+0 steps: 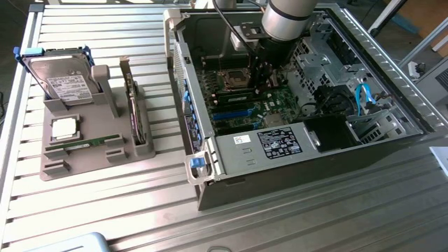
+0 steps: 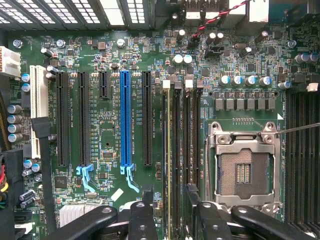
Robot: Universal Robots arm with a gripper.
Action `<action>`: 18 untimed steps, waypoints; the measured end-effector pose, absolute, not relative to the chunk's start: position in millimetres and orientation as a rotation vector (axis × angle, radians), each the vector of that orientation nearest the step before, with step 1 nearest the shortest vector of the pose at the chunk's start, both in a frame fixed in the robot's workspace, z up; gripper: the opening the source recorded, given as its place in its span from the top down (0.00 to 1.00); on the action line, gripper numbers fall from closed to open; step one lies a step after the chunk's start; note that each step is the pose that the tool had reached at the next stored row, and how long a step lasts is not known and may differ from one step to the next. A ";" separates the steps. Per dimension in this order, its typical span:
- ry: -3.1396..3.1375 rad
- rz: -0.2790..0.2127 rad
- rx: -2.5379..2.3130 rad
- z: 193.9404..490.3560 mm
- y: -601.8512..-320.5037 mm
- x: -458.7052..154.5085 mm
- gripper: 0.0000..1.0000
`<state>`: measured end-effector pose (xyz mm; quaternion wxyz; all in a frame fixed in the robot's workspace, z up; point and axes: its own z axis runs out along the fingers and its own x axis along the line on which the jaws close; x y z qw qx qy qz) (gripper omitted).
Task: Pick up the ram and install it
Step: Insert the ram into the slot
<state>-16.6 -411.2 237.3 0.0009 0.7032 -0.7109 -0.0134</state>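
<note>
the gripper is held low inside the open computer case, over the motherboard. its fingers are spread apart and nothing is clamped. the ram is seen edge-on between them, with a gap showing on each side. the ram is stood along a memory slot, and further memory slots lie just beside it. whether it is fully seated cannot be told. the empty processor socket is found just beyond one finger, and a blue expansion slot near the other.

well apart from the gripper, outside the case, a grey holder is set on the slatted table. a hard drive, a square processor chip, an upright expansion card and a green stick are kept in it.
</note>
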 end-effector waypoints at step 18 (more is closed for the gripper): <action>-2.230 -0.037 2.206 315.9 -411.1 -16.6 0.62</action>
